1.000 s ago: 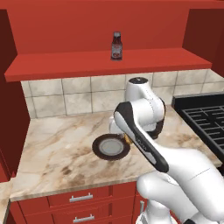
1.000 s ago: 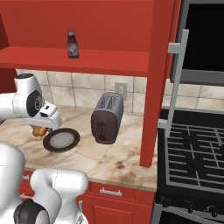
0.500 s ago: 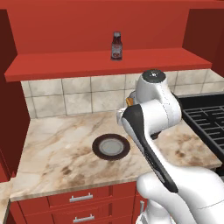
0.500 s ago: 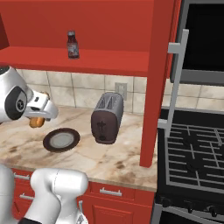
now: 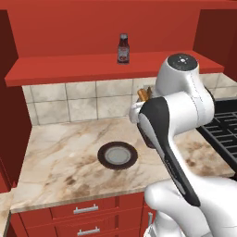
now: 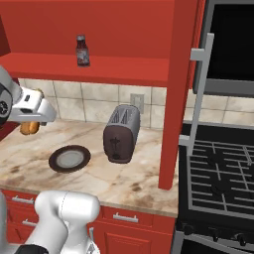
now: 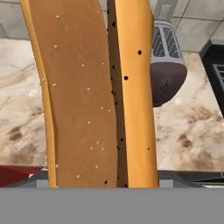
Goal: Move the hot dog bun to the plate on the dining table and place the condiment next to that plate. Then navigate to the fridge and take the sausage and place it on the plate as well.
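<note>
- My claw [image 6: 31, 125] was clamped on the hot dog bun [image 7: 94, 94], holding it in the air above the marbled tabletop [image 5: 65, 159], up by the tiled wall.
- In the hand view the bun ran lengthwise up the frame, its split showing as a dark line between a browner half and a yellower half.
- From the right base view the bun hung as a small tan lump under my hand, above and to the left of the small dish with a dark brown rim [image 6: 69, 158].
- That dish lay flat on the tabletop, well apart from the bun.
- The condiment [image 5: 123, 48] stood upright on the red shelf [image 5: 69, 67] above the tiles.
- A dark toaster [image 6: 120, 134] sat on the tabletop to the right of the dish, near the red cabinet side panel [image 6: 176, 94].
- The black stove [image 6: 218, 171] stood beyond that panel.
</note>
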Motion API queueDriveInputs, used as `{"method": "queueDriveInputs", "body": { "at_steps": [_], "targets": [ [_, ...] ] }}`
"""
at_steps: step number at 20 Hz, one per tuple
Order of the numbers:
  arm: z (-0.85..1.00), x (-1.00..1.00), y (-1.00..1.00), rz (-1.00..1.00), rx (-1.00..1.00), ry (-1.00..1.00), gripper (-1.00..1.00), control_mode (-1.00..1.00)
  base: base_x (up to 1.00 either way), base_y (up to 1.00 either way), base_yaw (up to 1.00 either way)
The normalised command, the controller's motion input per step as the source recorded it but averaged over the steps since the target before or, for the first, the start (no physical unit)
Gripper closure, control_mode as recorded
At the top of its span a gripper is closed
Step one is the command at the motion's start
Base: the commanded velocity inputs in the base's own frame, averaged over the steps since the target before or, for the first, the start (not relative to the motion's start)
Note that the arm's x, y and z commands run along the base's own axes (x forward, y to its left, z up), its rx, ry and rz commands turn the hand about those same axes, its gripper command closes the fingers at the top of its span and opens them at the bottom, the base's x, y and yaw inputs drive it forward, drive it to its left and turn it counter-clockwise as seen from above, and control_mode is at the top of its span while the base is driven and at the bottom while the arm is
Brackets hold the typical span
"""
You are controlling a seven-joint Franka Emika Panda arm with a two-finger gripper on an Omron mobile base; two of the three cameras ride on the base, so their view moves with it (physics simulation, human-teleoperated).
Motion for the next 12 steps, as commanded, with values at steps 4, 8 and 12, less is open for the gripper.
{"method": "queueDriveInputs", "body": {
  "at_steps": [4,8,12],
  "targets": [
    [0.00,0.00,0.00,0.00,0.00,0.00,1.00,1.00,-0.64,0.03,0.06],
    [0.00,0.00,0.00,0.00,0.00,0.00,1.00,1.00,-0.98,-0.06,0.09],
    [0.00,0.00,0.00,0.00,0.00,0.00,1.00,1.00,-1.00,-0.18,0.40]
  ]
}}
